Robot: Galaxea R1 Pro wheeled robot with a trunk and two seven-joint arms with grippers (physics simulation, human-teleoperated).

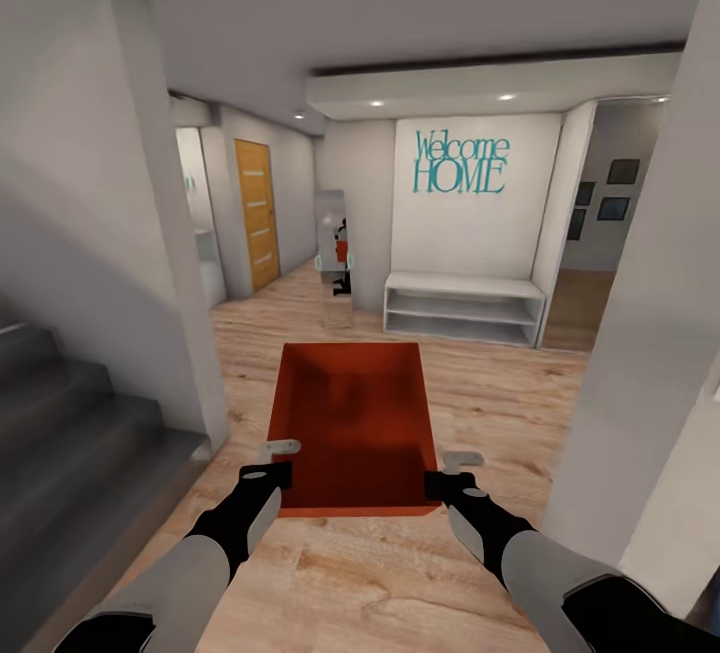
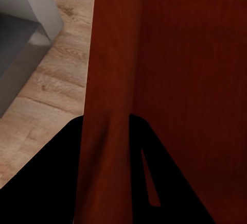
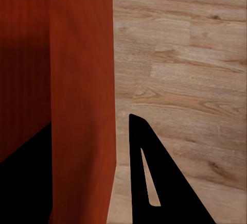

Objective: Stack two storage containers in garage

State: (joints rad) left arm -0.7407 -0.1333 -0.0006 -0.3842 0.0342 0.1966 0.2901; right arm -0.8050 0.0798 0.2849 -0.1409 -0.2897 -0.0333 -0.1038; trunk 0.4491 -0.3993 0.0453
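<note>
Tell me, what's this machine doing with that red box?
The robot is carrying a red-orange storage container in front of itself, above the wood-plank floor of a hallway. Its left pincer and right pincer each clamp one side wall. Ahead is a white bench under a "Welcome HOME" sign.

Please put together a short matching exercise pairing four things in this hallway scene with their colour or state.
Things:
1. storage container
2. door
3. Welcome HOME lettering
4. shelf unit

Descriptions:
A. teal, on the white wall
B. white, low, standing against the wall
C. red-orange, held by a wall on each side between the left claw and right claw
D. yellow-orange wood, shut

Pairs: 1-C, 2-D, 3-A, 4-B
</note>
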